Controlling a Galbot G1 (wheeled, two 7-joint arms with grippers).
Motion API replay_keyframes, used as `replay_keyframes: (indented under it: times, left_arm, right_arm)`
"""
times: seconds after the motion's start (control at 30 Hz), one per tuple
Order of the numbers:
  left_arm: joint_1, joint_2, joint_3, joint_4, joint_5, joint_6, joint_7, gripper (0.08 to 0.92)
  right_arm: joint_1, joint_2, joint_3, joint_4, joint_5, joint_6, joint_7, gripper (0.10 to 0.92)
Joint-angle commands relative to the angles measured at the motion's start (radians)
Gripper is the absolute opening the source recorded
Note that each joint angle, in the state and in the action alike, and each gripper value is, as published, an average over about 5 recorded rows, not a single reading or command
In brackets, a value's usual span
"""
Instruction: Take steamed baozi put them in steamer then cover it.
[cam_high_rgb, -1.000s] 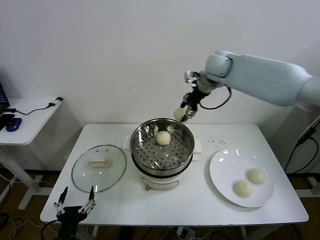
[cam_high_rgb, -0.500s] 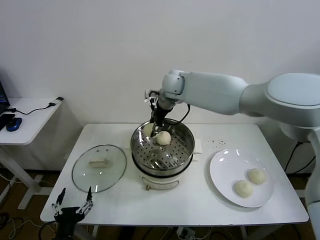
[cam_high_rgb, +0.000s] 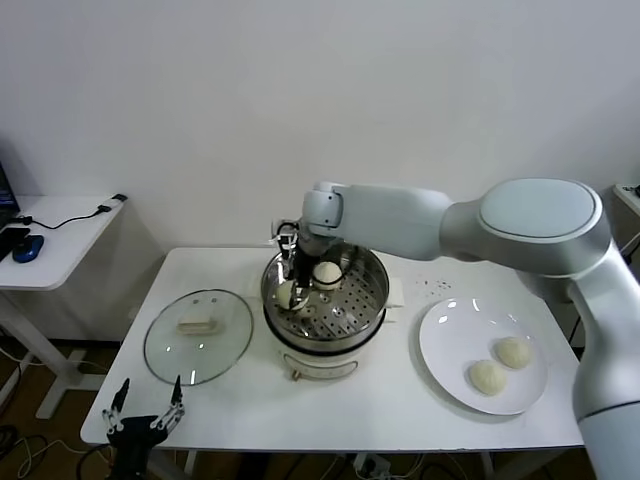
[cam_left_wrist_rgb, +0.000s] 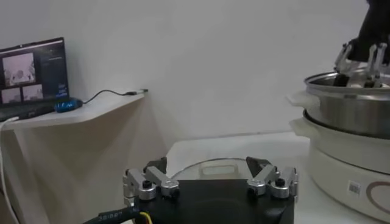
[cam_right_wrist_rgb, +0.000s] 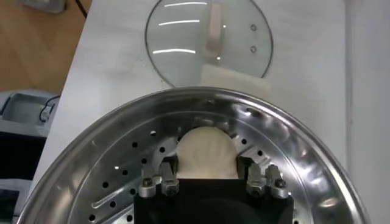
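The steel steamer (cam_high_rgb: 350, 310) stands on its cream pot base at the table's middle. My right gripper (cam_high_rgb: 288, 291) is lowered into its left side, opening around a baozi (cam_right_wrist_rgb: 206, 151) just above the perforated floor (cam_right_wrist_rgb: 116, 176). A second baozi (cam_high_rgb: 327, 272) lies at the steamer's back. Two more baozi (cam_high_rgb: 513, 351) (cam_high_rgb: 487, 376) sit on the white plate (cam_high_rgb: 450, 340) at the right. The glass cover (cam_high_rgb: 196, 336) lies flat to the left of the steamer. My left gripper (cam_high_rgb: 143, 410) is parked open at the table's front left edge.
The cover also shows in the right wrist view (cam_right_wrist_rgb: 207, 39), beyond the steamer rim. A side table (cam_high_rgb: 60, 235) with a mouse and cables stands at the left. The steamer wall (cam_left_wrist_rgb: 350, 103) shows in the left wrist view.
My right arm has swung left over the steamer and lowered the held baozi into the steamer's left side. The left arm has not moved.
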Motion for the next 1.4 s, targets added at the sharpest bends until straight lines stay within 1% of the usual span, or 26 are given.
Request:
replay_keyframes:
  times: [0.03, 0.13, 0.2, 0.37, 0.53, 0.73, 0.9, 1.07, 1.2, 1.4]
  left_arm:
    - [-0.001, 0.000, 0.000, 0.003, -0.001, 0.001, 0.000, 0.823]
    - [-0.001, 0.000, 0.001, 0.004, 0.000, 0.000, 0.000, 0.823]
    - [-0.002, 0.001, 0.001, 0.005, 0.001, 0.000, 0.000, 0.823]
    - [-0.003, 0.001, 0.004, 0.005, 0.003, 0.001, 0.000, 0.823]
    - [-0.006, -0.002, 0.010, 0.001, 0.012, 0.002, 0.000, 0.823]
    - [-0.009, -0.004, 0.012, -0.004, 0.018, 0.006, 0.000, 0.823]
    - [-0.006, -0.006, 0.010, -0.004, 0.018, 0.005, 0.000, 0.823]
    - [-0.002, -0.011, 0.012, -0.008, 0.022, 0.007, 0.000, 0.823]
    - [0.001, -0.017, 0.013, -0.013, 0.035, 0.013, 0.000, 0.823]
    - [0.006, -0.027, 0.015, -0.022, 0.059, 0.020, 0.000, 0.823]
  right_arm:
    - [-0.026, 0.017, -0.004, -0.005, 0.006, -0.005, 0.010, 0.735]
    - [-0.019, 0.007, 0.002, -0.001, 0.005, -0.005, 0.009, 0.799]
    - [-0.007, -0.008, 0.012, 0.008, 0.005, -0.006, 0.009, 0.817]
    - [0.081, -0.092, 0.013, 0.063, -0.011, 0.004, -0.020, 0.822]
    - [0.197, -0.212, -0.007, 0.161, -0.042, 0.042, -0.068, 0.823]
    - [0.302, -0.430, -0.016, 0.313, -0.109, 0.088, -0.137, 0.823]
    - [0.313, -0.649, -0.039, 0.450, -0.267, 0.116, -0.159, 0.823]
    - [0.230, -0.845, -0.016, 0.548, -0.414, 0.125, -0.159, 0.823]
    - [0.113, -0.958, 0.045, 0.556, -0.531, 0.141, -0.171, 0.823]
    - [-0.148, -1.069, 0.204, 0.530, -0.707, 0.172, -0.196, 0.823]
